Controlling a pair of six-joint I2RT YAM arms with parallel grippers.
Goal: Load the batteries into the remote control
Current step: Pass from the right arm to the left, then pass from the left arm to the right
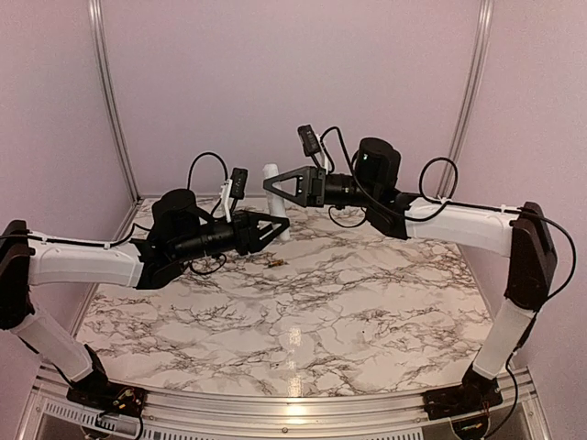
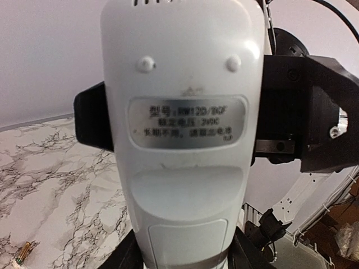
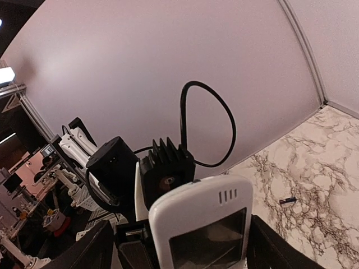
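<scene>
The white remote control (image 1: 272,172) stands upright in the air above the back of the table. In the left wrist view its back (image 2: 182,168) with a silver label faces the camera. My left gripper (image 1: 278,224) (image 2: 188,249) is shut on its lower end, fingers pressed to both sides. My right gripper (image 1: 274,184) (image 3: 185,249) straddles the upper end, its screen side (image 3: 207,230) toward the camera; the jaws stand open, with a gap on the left. One small golden battery (image 1: 275,263) (image 2: 22,253) lies on the table below.
The marble-patterned table (image 1: 367,302) is walled in by plain pinkish panels with metal corner posts (image 1: 108,92). Black cables loop off both wrists. A tiny dark object (image 3: 288,201) lies on the marble in the right wrist view.
</scene>
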